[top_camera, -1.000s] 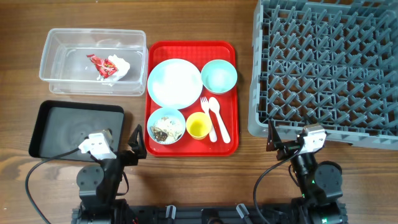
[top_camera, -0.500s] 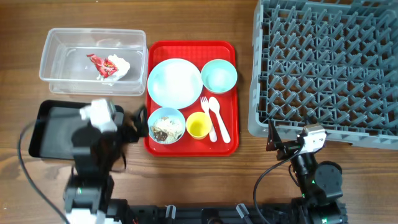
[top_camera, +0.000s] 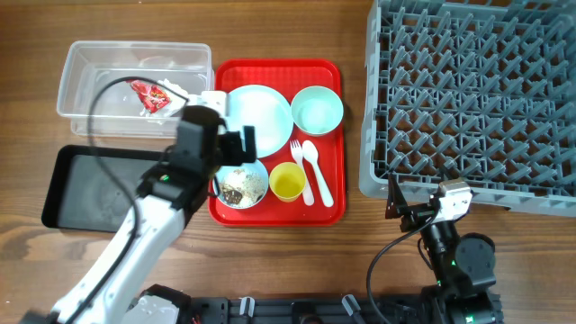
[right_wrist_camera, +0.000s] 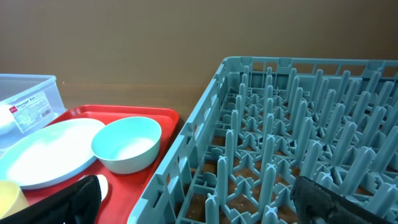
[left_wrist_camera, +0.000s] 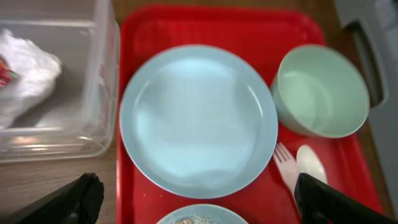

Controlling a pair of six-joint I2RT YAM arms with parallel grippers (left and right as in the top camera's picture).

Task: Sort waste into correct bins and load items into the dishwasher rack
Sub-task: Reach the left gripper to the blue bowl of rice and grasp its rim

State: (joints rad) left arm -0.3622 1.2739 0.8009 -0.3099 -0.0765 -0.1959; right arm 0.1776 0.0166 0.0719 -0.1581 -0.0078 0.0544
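Note:
My left gripper (top_camera: pixel 237 148) is open and empty over the red tray's left side, above the far rim of the bowl holding brownish-white food scraps (top_camera: pixel 240 184). In the left wrist view its fingers (left_wrist_camera: pixel 199 206) straddle that bowl's rim (left_wrist_camera: pixel 198 215), with the pale blue plate (left_wrist_camera: pixel 199 118) ahead. The plate (top_camera: pixel 256 117), empty bowl (top_camera: pixel 317 109), yellow cup (top_camera: pixel 287 183), fork (top_camera: pixel 298 160) and spoon (top_camera: pixel 317 173) lie on the tray. The red-and-white wrapper (top_camera: pixel 149 95) lies in the clear tub (top_camera: pixel 85 56). My right gripper (top_camera: pixel 397 203) is open and empty at the grey rack's (top_camera: pixel 477 90) front left corner.
The red tray (top_camera: pixel 333 207) sits between the clear tub and the rack. The black tray (top_camera: pixel 90 193) lies at the front left, partly under my left arm. The right wrist view shows the rack's wall (right_wrist_camera: pixel 186 155) close ahead and the empty bowl (right_wrist_camera: pixel 127 144).
My left arm has swung forward and right, from beside the black tray to over the red tray. The right arm has not moved.

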